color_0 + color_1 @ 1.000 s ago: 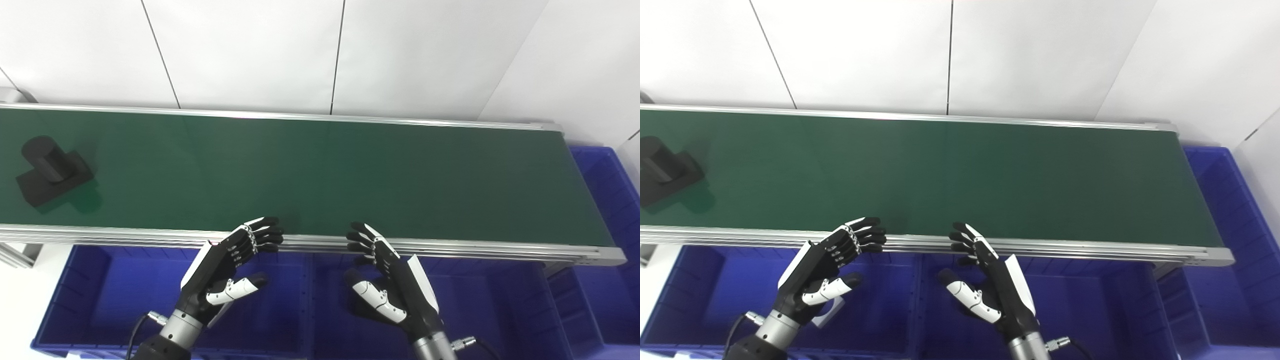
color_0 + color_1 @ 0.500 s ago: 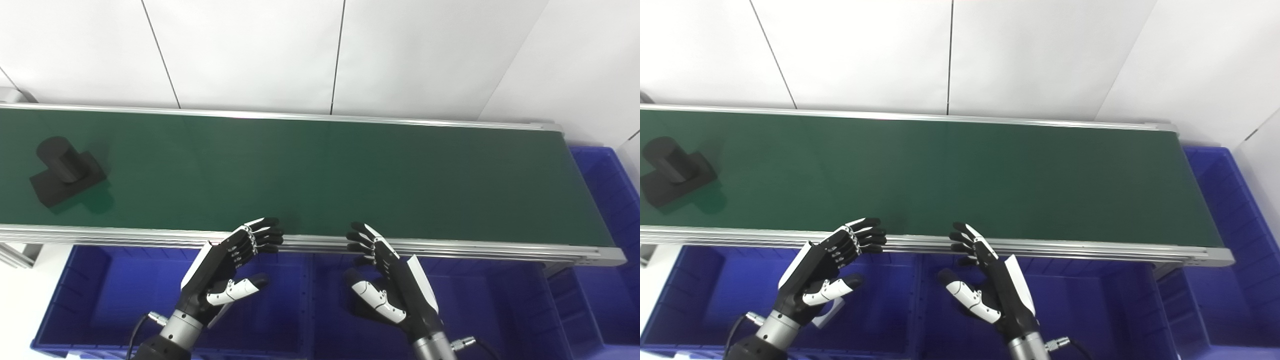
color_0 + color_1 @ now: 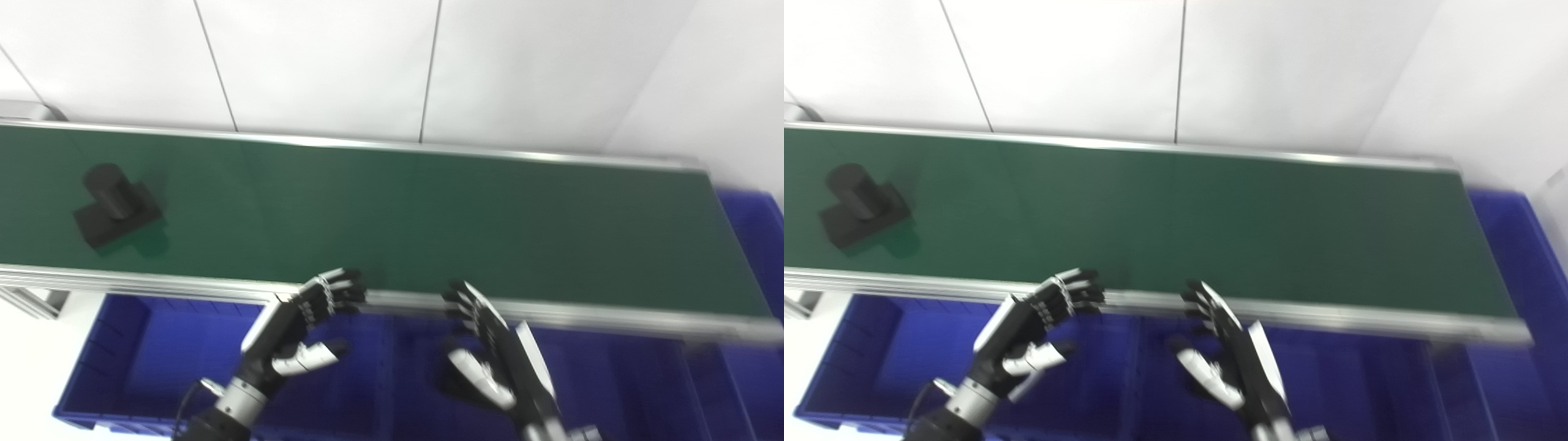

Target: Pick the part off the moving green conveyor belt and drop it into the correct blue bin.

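Nearest the robot, a row of blue bins (image 3: 141, 343) runs below the near edge of the conveyor, with a divider between the left one and the next, and another blue bin (image 3: 1528, 245) sits at the belt's right end. No label or writing can be read on any of them, and both views are somewhat blurred. Above the bins hover the two hands, empty and with fingers close together: the left hand (image 3: 293, 334) holds its thumb out toward the middle and its fingertips (image 3: 343, 288) reach up to the near aluminium rail (image 3: 153, 282) of the conveyor, while the right hand (image 3: 496, 349) mirrors it just to the right, palm turned inward. Neither hand touches the part. Beyond the rail stretches the green conveyor belt (image 3: 429, 220), bare across its middle and right. The part (image 3: 116, 205), a black piece made of a short cylinder standing on a flat block, rests on the belt far to the left, well apart from both hands and nearer the belt's middle line than its near edge. Nothing stands between the hands and it. Behind the belt's far rail rises a white panelled wall (image 3: 318, 61).
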`<state>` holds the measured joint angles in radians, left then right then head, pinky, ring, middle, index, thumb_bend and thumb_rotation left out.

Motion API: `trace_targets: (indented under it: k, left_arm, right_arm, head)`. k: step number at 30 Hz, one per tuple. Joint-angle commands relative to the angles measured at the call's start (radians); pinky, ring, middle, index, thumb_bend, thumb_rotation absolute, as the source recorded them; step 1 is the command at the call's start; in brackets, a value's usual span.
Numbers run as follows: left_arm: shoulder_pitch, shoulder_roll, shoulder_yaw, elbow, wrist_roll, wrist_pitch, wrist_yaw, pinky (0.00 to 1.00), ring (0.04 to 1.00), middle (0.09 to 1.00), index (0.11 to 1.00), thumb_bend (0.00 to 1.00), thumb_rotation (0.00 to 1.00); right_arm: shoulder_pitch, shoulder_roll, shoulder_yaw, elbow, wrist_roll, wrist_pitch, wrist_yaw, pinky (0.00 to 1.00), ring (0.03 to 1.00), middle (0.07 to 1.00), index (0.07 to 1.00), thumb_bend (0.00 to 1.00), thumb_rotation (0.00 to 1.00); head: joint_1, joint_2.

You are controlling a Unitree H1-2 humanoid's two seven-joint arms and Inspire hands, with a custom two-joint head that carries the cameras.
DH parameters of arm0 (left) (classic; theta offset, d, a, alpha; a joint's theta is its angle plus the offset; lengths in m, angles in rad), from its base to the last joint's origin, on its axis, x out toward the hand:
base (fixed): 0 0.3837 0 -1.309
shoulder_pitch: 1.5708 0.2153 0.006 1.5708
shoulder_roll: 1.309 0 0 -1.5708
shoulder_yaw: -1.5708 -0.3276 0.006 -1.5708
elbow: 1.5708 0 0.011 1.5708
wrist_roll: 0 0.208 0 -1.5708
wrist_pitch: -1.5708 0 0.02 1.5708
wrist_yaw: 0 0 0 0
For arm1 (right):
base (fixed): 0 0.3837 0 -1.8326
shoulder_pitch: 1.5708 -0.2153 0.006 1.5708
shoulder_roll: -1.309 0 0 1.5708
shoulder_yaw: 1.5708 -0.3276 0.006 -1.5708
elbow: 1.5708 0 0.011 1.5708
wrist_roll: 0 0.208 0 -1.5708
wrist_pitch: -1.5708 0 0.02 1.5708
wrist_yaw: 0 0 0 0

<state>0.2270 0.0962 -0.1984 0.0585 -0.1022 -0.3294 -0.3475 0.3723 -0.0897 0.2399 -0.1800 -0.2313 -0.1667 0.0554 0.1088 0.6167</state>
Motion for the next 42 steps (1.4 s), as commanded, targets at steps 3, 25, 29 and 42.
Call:
trace_targets:
  k: [3, 25, 29, 42]
  left_arm:
    - [-0.021, -0.020, -0.013, -0.002, 0.021, -0.021, 0.014, 0.70, 0.737, 0.762, 0.808, 0.82, 0.48]
    - [-0.045, -0.071, -0.039, 0.066, 0.078, -0.053, 0.050, 0.68, 0.719, 0.757, 0.793, 0.87, 0.46]
    - [-0.050, -0.075, -0.039, 0.076, 0.076, -0.054, 0.050, 0.68, 0.716, 0.755, 0.790, 0.89, 0.47]
    - [-0.056, -0.074, -0.039, 0.086, 0.080, -0.061, 0.052, 0.68, 0.714, 0.752, 0.792, 0.89, 0.47]
  right_arm:
    - [-0.015, -0.010, -0.010, 0.000, 0.022, -0.082, -0.003, 0.70, 0.810, 0.856, 0.911, 0.46, 0.71]
    - [-0.033, -0.030, -0.035, 0.060, 0.044, -0.126, 0.001, 0.72, 0.838, 0.893, 0.966, 0.35, 0.85]
    - [-0.037, -0.032, -0.035, 0.068, 0.050, -0.127, 0.002, 0.73, 0.842, 0.897, 0.972, 0.34, 0.85]
    - [-0.043, -0.031, -0.035, 0.069, 0.042, -0.129, 0.000, 0.71, 0.835, 0.892, 0.969, 0.35, 0.86]
  head:
    - [0.069, -0.028]
    - [0.262, -0.148]
    - [0.264, -0.148]
    - [0.240, -0.134]
